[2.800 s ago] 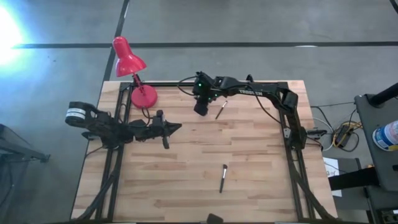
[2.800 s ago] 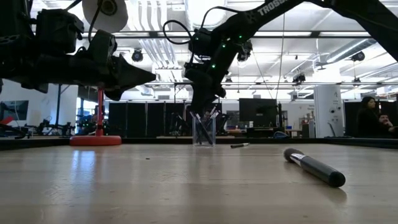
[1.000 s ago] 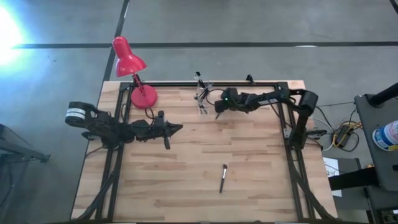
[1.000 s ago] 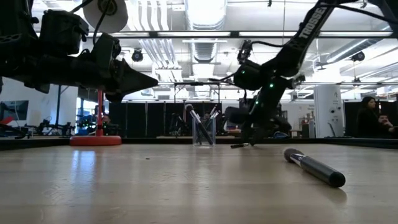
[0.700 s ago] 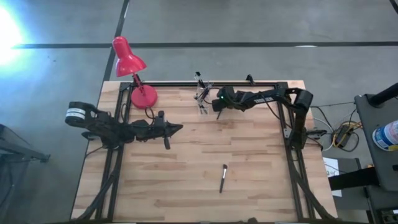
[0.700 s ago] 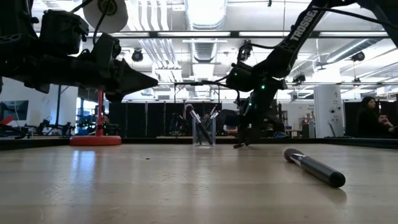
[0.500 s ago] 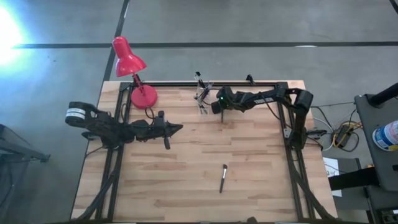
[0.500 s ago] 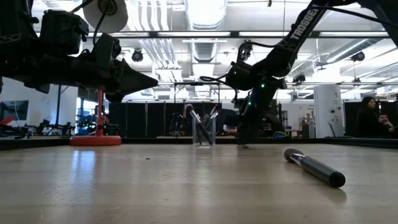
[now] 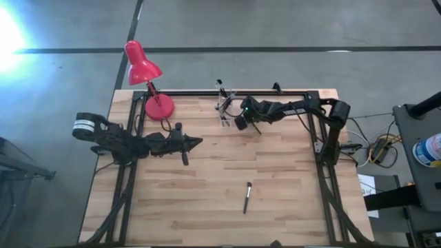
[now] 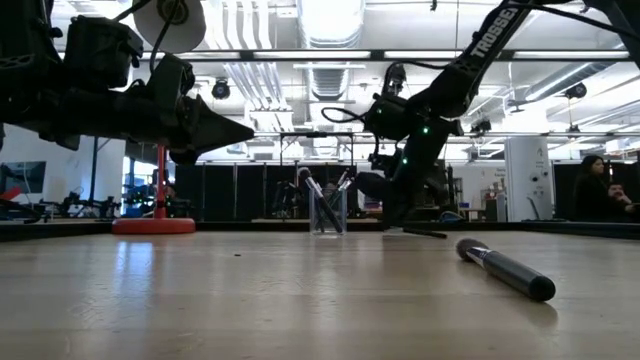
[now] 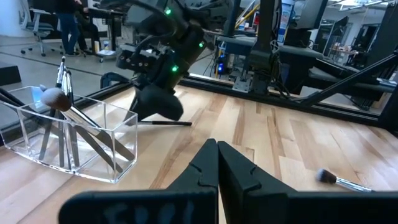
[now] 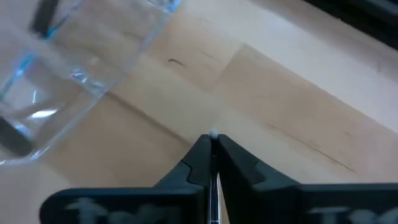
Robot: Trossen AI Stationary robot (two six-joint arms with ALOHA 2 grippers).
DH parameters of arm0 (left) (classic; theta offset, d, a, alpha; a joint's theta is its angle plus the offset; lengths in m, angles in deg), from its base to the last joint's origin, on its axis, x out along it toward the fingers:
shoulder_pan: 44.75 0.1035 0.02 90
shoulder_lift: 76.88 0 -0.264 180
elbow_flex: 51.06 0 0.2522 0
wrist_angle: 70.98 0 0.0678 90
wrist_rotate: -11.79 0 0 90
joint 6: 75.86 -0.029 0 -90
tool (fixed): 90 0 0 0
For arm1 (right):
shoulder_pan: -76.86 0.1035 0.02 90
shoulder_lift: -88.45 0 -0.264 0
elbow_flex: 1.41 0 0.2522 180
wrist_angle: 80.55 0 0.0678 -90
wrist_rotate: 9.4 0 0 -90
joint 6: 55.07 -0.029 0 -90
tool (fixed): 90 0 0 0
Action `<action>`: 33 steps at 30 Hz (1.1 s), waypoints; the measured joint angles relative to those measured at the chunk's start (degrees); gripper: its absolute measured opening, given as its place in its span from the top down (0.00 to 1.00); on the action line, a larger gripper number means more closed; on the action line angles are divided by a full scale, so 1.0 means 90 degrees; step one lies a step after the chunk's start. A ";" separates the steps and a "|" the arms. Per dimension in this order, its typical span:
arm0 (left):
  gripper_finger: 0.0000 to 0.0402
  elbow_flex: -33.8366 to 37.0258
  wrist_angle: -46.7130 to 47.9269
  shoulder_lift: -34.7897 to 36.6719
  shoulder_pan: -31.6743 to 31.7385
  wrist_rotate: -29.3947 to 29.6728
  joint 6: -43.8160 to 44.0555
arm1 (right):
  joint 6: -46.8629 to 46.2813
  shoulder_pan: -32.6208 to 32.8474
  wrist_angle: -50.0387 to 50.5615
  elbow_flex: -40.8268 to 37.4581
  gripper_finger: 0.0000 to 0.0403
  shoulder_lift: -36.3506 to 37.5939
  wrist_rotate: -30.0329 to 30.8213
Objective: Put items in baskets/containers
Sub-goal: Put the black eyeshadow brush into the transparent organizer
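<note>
A clear squarish holder (image 9: 222, 110) stands on the table near its far edge with several brushes upright in it; it also shows in the left wrist view (image 11: 68, 140) and the low view (image 10: 327, 210). My right gripper (image 9: 239, 124) is just to its right, low over the table, shut on a thin dark brush (image 11: 166, 122). A thicker brush (image 9: 247, 198) lies flat on the table toward the near edge. My left gripper (image 9: 198, 142) is shut and empty, left of the table's middle and raised above it. My right gripper pinches the thin brush near one end between its two fingertips (image 12: 202, 152); a small pale bit of the brush (image 12: 213, 134) shows just past them. The fingers slant down from the table's right. The brush sticks out sideways, nearly level, just above the table (image 10: 425, 233).
A red desk lamp stands at the far left corner on its round base (image 9: 159, 106). Black frame rails (image 9: 275, 91) run along the table's far, left and right edges. Bare wood (image 9: 207, 186) lies between the holder and the near edge.
My right gripper has shifted a little toward the table's right, away from the holder, and has turned. The thin brush, which lay on the table to its right, is now in its fingers and sticks out to the right in the low view.
</note>
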 joint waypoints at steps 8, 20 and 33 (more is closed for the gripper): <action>1.00 0.0000 0.0000 0.0000 0.0000 0.0000 -0.0002 | 0.0387 0.0527 -0.0016 -0.0277 0.97 0.0785 0.0446; 1.00 0.0000 -0.0003 -0.0002 0.0000 0.0000 -0.0002 | 0.1144 0.1675 -0.2147 -0.1067 0.98 0.2395 0.1266; 1.00 0.0005 -0.0002 -0.0002 0.0000 0.0000 -0.0017 | 0.2249 0.1384 -0.6519 -0.1390 0.98 0.1166 0.0562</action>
